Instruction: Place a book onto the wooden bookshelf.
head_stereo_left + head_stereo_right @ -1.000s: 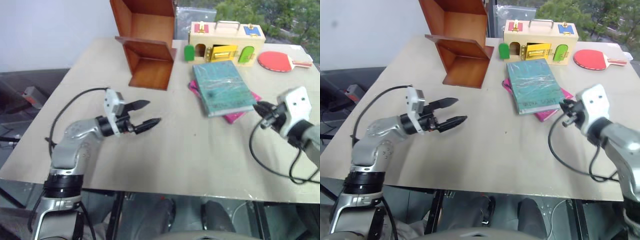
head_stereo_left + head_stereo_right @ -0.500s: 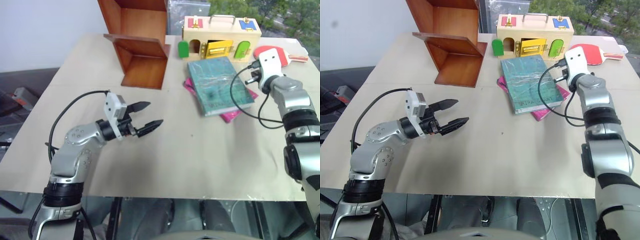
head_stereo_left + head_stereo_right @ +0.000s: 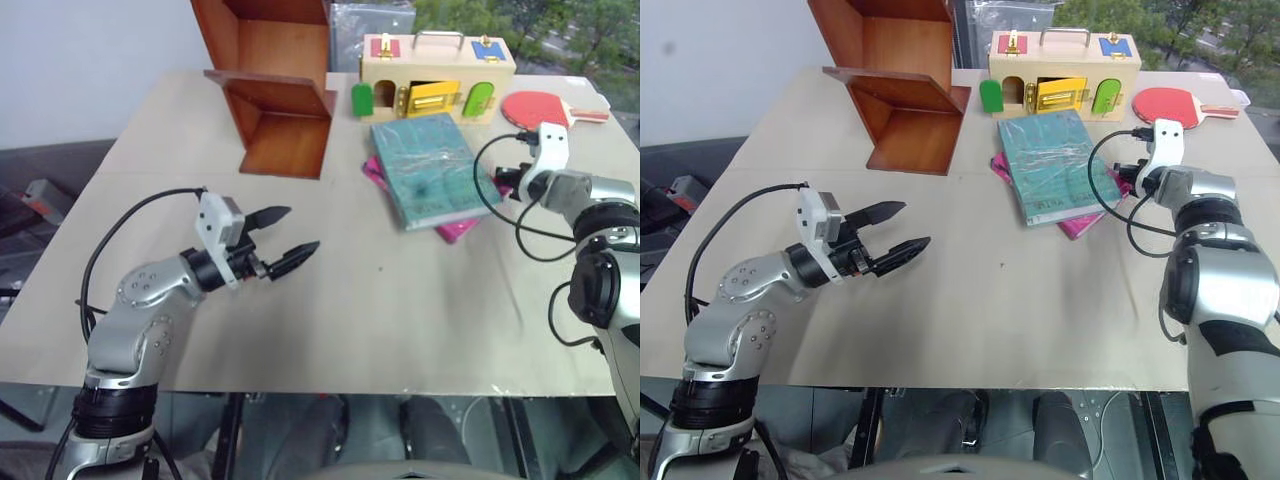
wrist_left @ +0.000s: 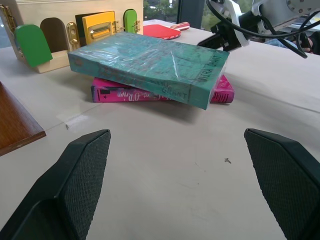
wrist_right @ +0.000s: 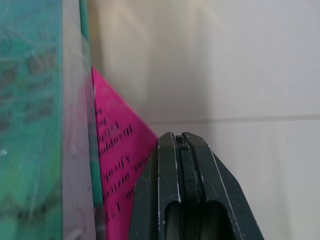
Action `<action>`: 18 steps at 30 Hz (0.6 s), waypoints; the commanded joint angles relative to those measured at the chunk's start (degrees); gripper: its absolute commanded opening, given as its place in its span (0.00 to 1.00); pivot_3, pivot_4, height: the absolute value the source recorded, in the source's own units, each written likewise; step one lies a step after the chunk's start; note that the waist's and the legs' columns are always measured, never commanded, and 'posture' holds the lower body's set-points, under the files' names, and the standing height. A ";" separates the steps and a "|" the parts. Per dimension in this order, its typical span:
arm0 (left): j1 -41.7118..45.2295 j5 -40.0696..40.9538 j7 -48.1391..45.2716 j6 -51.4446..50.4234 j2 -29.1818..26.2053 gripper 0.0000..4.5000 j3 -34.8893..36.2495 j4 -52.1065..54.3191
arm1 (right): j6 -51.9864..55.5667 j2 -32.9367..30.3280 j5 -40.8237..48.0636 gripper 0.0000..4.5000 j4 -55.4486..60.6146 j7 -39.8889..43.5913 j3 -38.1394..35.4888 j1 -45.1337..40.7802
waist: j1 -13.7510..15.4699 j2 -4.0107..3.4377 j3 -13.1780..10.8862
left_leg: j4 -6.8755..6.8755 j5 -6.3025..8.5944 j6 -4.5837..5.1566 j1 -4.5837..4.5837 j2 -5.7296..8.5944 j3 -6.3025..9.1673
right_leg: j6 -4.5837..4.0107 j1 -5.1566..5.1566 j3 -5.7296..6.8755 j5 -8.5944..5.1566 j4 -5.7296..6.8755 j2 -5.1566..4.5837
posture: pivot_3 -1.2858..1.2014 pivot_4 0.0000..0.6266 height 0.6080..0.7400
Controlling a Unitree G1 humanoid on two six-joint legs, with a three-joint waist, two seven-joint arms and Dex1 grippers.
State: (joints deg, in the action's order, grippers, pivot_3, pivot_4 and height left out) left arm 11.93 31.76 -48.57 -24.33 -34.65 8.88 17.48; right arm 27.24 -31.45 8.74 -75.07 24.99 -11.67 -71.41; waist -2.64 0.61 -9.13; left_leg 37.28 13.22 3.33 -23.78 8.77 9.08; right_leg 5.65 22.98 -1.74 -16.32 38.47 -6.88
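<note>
The book lies flat on the surface, stacked on a magenta-pink book of which little more than a spine strip and corners peek out from under it. It sits near the wooden bookshelf, on that unit's right, and just in front of a pale wooden box with coloured doors. The bookshelf's upper part is cut off by the top edge of the head views, so its full height cannot be made out.

The right gripper is clenched — its two fingers press together with nothing between them — and it sits just beside the book's right edge, close to the pink cover's exposed corner. Whether it touches either book cannot be told; in the head views the fingers are mostly hidden behind the white wrist housing and black cable.

The left gripper hangs released over bare surface, well apart from the book on its near-left side, holding nothing.

A red paddle lies to the right of the box.
</note>
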 commanded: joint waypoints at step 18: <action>0.83 0.95 -0.43 1.31 0.02 1.00 1.14 0.60 | 12.12 -0.15 -2.92 0.02 10.16 22.51 5.65 9.14 | -0.47 0.03 0.29 | 0.18 0.00 -0.01 0.16 -0.03 -0.12 | 0.00 -0.02 -0.18 0.00 0.37 -0.04 | 0.52 0.24 1.00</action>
State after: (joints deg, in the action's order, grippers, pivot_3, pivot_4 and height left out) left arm 12.05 31.77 -48.70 -24.23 -34.55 9.02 17.27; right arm 35.31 -32.14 6.25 -64.65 45.29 -7.84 -65.07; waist -3.11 0.64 -8.84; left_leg 37.45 13.22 3.32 -23.62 8.74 8.96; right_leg 5.65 22.95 -1.92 -16.32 38.84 -6.94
